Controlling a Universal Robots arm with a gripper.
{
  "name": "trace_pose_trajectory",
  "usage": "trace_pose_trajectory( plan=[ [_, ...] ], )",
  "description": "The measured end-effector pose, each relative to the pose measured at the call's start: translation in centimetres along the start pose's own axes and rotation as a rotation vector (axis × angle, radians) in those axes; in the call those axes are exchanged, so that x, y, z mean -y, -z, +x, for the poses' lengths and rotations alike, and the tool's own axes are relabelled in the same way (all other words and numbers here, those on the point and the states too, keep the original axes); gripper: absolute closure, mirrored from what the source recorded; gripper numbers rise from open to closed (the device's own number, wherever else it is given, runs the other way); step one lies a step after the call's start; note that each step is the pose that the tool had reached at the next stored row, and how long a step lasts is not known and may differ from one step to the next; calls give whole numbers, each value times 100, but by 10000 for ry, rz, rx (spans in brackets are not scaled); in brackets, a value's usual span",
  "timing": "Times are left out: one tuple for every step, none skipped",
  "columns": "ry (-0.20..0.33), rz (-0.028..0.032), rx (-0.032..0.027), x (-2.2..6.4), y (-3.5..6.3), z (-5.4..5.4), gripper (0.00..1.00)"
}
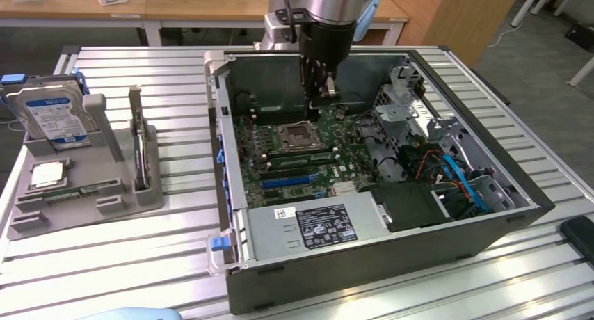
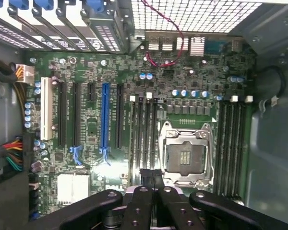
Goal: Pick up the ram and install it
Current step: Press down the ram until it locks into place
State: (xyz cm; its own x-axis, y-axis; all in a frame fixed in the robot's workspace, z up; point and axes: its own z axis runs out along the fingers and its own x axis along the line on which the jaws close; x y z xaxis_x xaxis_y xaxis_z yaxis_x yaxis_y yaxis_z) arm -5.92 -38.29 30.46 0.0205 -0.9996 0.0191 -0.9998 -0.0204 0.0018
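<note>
Observation: the end effector [image 1: 318, 104] is lowered inside the open computer case [image 1: 483, 222], just above the motherboard [image 1: 320, 174] and close to the processor socket [image 1: 299, 134]. Its fingers [image 2: 145, 176] are pressed together. No green board is seen between them, so it is judged to be clenched on nothing.

The ram [image 1: 79, 192] is noted well outside the case, to the exterior view's left of it. It lies flat in a slot of the grey holder [image 1: 111, 136] that stands on the slatted metal surface [image 1: 139, 264]. A hard drive [image 1: 54, 115], a silver processor chip [image 1: 49, 174] and an upright card [image 1: 139, 153] are kept in the same holder, all clear of the case. The long memory slots [image 2: 144, 139] inside the case, beside the socket, are seen partly filled in the exterior view.

Handling estimate:
- The ram is judged light, thin and stiff.
- It is considered fragile: the chips and contact edge are easily damaged, and bending is to be avoided.
- Its flat faces are expected to be smooth, so some slip in a pinch is allowed for.

Grasp estimate: a hold across the two flat faces near mid-length is judged best. The contact edge is left free and the stick is kept level, so that it tilts little when seated.
</note>
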Motion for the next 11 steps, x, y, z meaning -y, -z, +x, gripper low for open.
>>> trace_pose_trajectory(
  plan=[
    [-1, 4, 41, 0, 12, 1, 90],
    [-1, 5, 72, 0, 25, 3, 90],
    [-2, 6, 100, -1, 41, 4, 90],
    [-2, 7, 130, -1, 57, 5, 90],
    [-3, 7, 137, -1, 58, 5, 90],
    [-3, 8, 140, -1, 57, 5, 90],
    [-2, 8, 140, -1, 58, 5, 90],
    [-1, 8, 140, 0, 58, 5, 90],
    [-2, 7, 139, 0, 58, 5, 90],
    [-2, 7, 139, 0, 58, 5, 90],
    [-2, 7, 138, -1, 58, 5, 90]
  ],
)
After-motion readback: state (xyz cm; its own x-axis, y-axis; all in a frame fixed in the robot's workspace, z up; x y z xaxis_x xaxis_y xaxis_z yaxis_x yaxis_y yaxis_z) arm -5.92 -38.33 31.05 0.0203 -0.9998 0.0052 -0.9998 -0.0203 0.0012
